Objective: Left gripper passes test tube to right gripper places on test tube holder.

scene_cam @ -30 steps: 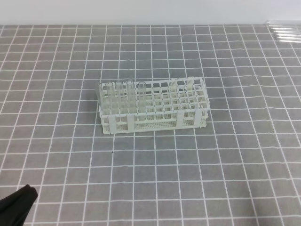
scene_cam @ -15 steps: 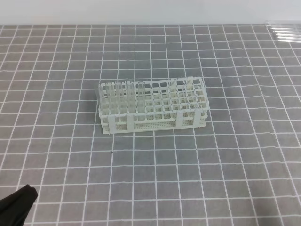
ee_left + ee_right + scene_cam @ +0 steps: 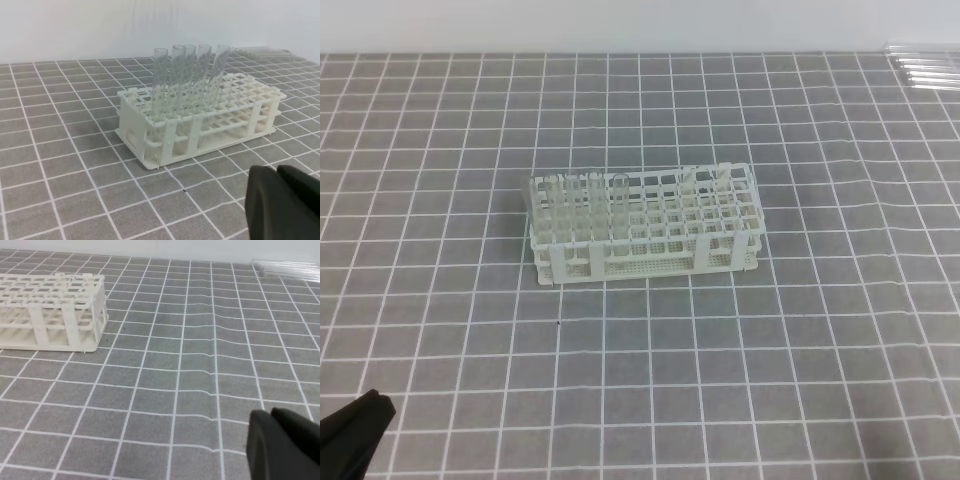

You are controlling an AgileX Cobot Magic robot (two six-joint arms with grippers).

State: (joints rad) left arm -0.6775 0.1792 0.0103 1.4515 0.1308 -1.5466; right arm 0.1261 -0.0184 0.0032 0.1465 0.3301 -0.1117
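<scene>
A grey mat (image 3: 650, 370) with a white grid covers the table, rippled on the right side. The white test tube holder (image 3: 645, 225) stands mid-mat. Spare clear test tubes (image 3: 925, 66) lie together at the far right corner.

The left gripper (image 3: 355, 428) is seen as a black shape at the lower left corner of the exterior high view, low and near the edge, with most of its arm cut off by the frame. In the left wrist view its black fingertips (image 3: 280, 200) are pressed together with nothing between them. The right gripper (image 3: 282, 445) is shown only in the right wrist view, at the lower right corner; its jaws are likewise closed and nothing is held.
</scene>
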